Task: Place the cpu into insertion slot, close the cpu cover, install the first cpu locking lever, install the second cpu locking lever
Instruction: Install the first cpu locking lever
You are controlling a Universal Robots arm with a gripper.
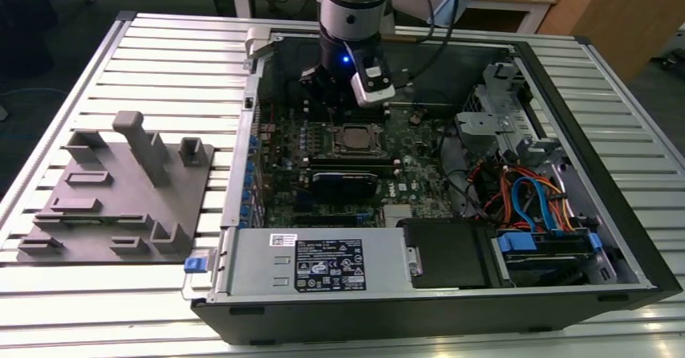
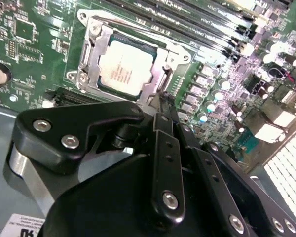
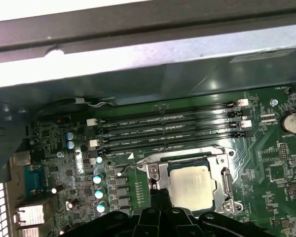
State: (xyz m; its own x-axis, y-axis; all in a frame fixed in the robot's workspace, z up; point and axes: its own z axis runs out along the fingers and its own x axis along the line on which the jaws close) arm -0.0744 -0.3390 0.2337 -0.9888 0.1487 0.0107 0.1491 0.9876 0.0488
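- The cpu (image 2: 122, 66) lies flat in the insertion slot (image 2: 87, 59) on the green board (image 3: 266, 163), with the cpu cover (image 2: 158, 74) down around it.
- So I judge placing and covering done, and lever work in hand.
- My gripper (image 2: 163, 101) hangs at the socket's edge, jaws seemingly pressed together on nothing.
- A thin locking lever (image 3: 134, 166) stands off the socket's side, seemingly unlatched.
- Latching it calls for a firm push down, then a tuck under its catch.

Dull silver metal cpu (image 2: 122, 68); shiny bare-metal cpu cover (image 2: 96, 54).
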